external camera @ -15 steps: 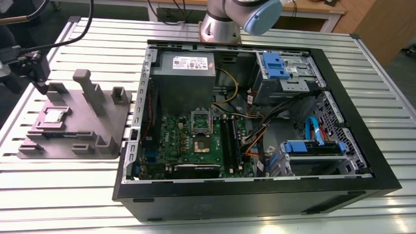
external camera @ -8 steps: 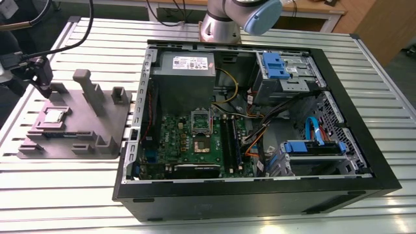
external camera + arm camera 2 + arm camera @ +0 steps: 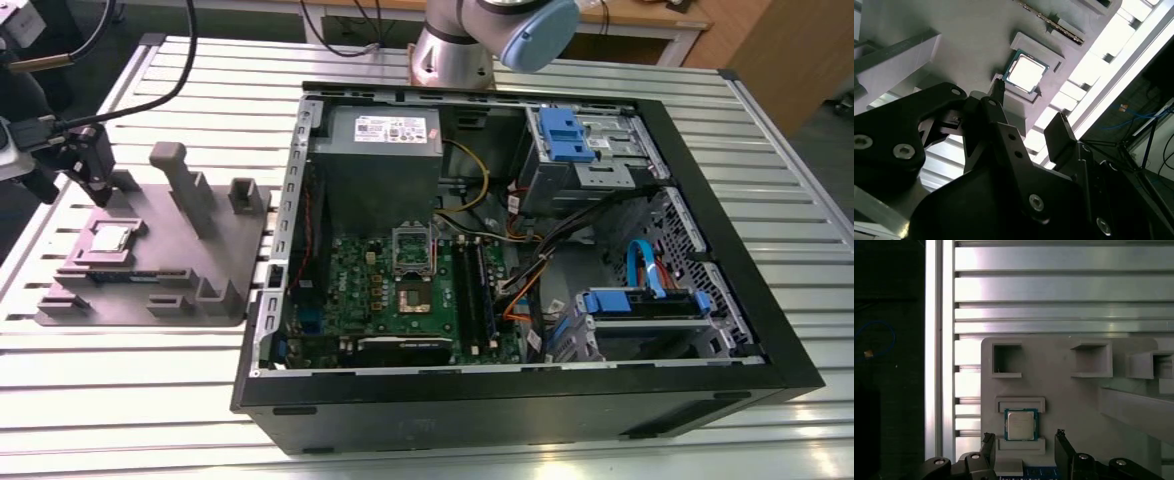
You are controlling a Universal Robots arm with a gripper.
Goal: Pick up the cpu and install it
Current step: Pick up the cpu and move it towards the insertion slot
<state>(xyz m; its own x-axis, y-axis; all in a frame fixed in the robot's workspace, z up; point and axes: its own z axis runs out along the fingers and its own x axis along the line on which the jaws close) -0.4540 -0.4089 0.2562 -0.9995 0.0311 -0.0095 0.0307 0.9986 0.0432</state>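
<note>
I'm at the pick-up step: my end effector (image 3: 1024, 437) hangs, fingers apart, over the cpu (image 3: 1021, 424), which lies flat in its recess on the grey holder (image 3: 1064, 390) on the table (image 3: 1054, 285), so I judge the grasp calls for a straight, square descent.

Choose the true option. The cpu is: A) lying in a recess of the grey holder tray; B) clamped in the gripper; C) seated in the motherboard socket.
A: the cpu lies in a recess of the grey holder tray; the gripper is open and holds nothing.
</note>
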